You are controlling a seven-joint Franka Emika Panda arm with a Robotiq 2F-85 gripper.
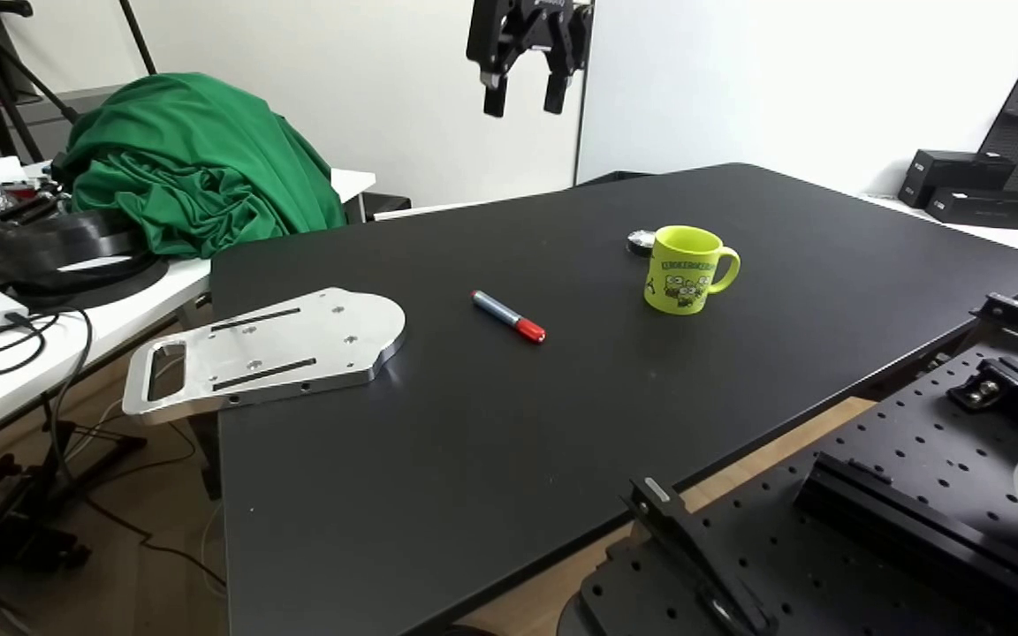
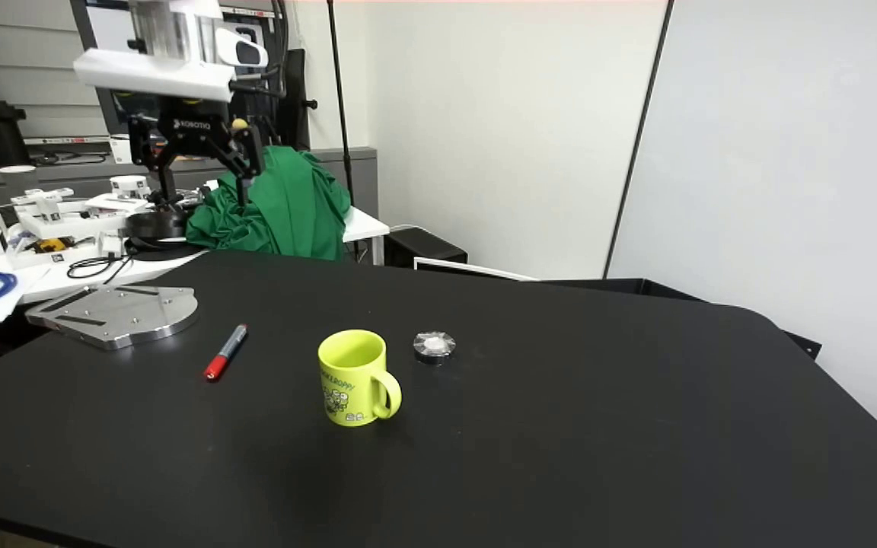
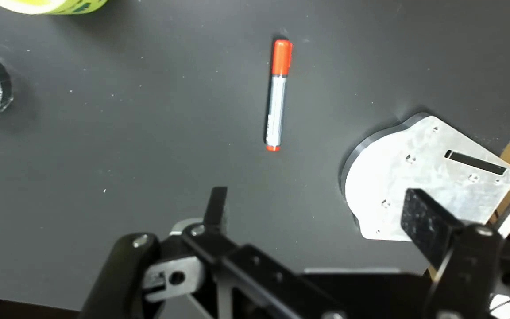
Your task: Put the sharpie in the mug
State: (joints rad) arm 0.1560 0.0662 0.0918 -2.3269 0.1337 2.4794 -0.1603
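Nothing's really done on this one yet, tbh. The sharpie (image 1: 509,316) is lying flat on the bench (image 1: 438,459), between the metal plate (image 1: 297,340) and the mug (image 2: 355,380), touching neither. Mug's upright with no marker poking out, so the grab, lift, carry and drop all look left to do. Jaws are spread wide with nothing between them. In both exterior views they point down, well up off the bench, on the end of the arm (image 2: 153,72). In the wrist view the sharpie sits ahead of the jaws, so they'd probably need to shift that way before dropping. Twist looks decent though, roughly crosswise to it.
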